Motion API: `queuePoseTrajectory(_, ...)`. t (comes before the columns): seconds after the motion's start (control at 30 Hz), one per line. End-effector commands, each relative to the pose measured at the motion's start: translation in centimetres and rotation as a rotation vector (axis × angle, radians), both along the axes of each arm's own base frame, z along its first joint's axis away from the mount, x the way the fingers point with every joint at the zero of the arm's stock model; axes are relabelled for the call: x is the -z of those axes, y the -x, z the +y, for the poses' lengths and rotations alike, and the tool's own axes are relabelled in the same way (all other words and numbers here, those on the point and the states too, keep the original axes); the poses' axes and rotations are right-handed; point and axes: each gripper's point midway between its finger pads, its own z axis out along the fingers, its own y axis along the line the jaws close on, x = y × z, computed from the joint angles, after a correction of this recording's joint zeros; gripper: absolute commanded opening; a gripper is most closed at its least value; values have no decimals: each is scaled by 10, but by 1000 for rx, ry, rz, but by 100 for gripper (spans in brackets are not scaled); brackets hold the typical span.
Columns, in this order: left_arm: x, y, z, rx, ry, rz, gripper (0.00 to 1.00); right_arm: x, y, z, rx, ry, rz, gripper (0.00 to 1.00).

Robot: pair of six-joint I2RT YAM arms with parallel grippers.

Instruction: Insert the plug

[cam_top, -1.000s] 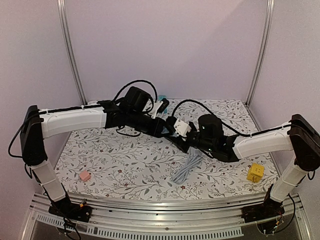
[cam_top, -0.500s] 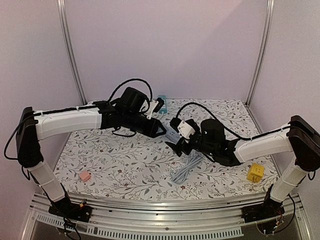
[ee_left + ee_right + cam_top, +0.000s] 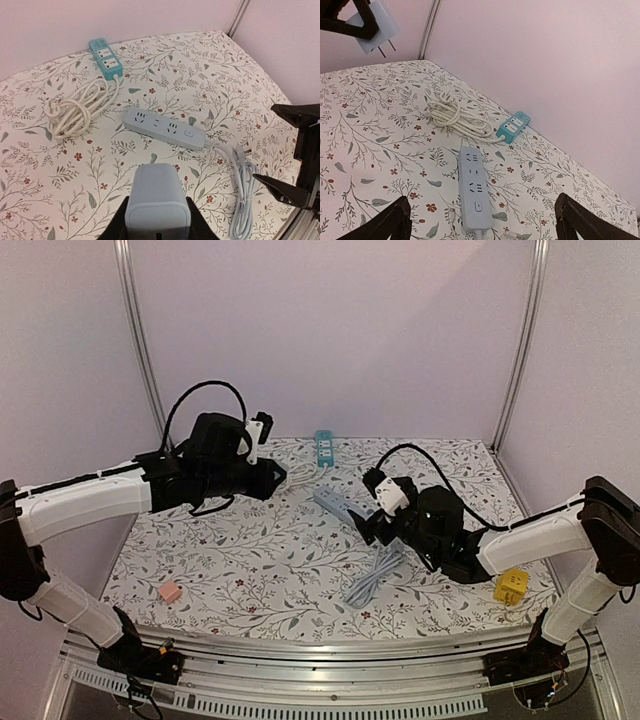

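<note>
Left wrist shows the left pincer gripping the plug, clear of the power strip. The right pincer gapes empty; insertion remains.

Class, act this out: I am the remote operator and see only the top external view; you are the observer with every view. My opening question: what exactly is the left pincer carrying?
Observer: The left pincer is shut on a pale blue-grey plug; the right wrist view shows two prongs on it.
Operator: Is the grey strip free?
Observer: Yes, the left wrist view shows the grey power strip face up, every socket empty.
Operator: And the right pincer?
Observer: Its own camera shows the right pincer open and empty.
</note>
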Motion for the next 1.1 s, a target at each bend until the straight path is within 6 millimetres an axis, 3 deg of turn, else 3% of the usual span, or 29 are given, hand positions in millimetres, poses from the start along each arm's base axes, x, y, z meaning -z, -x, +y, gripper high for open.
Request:
queuePoseTrajectory(0.0, -28, -24, 30, -191, 51, -117, 0, -19, -7, -21, 123, -91, -45, 99)
queuePoseTrajectory(0.1, -20, -36, 50, -309, 28, -75, 0, -19, -8, -26, 146, -97, -50, 99)
queuePoseTrajectory(0.27, -10, -46, 63, -312, 73, -54, 0, -21, -6, -35, 170, -111, -60, 99)
queuePoseTrajectory(0.6, -13, -55, 41, -167, -15, -31, 0, -20, -9, -52, 225, -139, -68, 99)
queuePoseTrajectory(0.83, -14, -61, -4, -1, -18, -13, 0, -14, -16, -68, 273, -158, -12, 99)
queuePoseTrajectory(1.07, -8, -68, -24, 73, -65, 64, 0, -12, -18, -93, 296, -267, 136, 99)
